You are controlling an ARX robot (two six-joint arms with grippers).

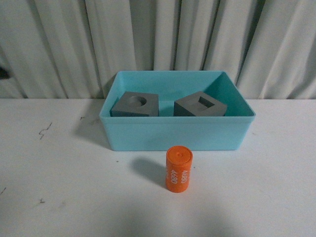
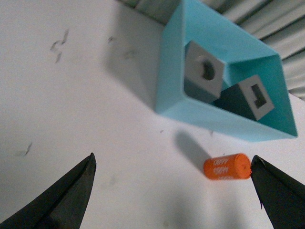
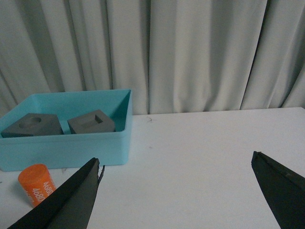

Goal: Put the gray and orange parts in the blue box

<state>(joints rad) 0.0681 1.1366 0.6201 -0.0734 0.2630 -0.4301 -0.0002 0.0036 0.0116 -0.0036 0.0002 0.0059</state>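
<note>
white table carries box; round-hole cube and square-hole cube lie inside. cylinder stands outside at its 6 o'clock. my left gripper and right gripper gape empty; next, grasp cylinder.

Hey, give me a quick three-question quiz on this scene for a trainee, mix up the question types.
1. True or false: the round-recess cube and the rectangular-recess cube both sit inside the blue box.
2. Where is the orange cylinder? A: in the box. B: upright on the table, in front of the box. C: held by a gripper.
3. Fill in: the left gripper and right gripper are both ____.
Key: 1 true; 2 B; 3 open.
</note>
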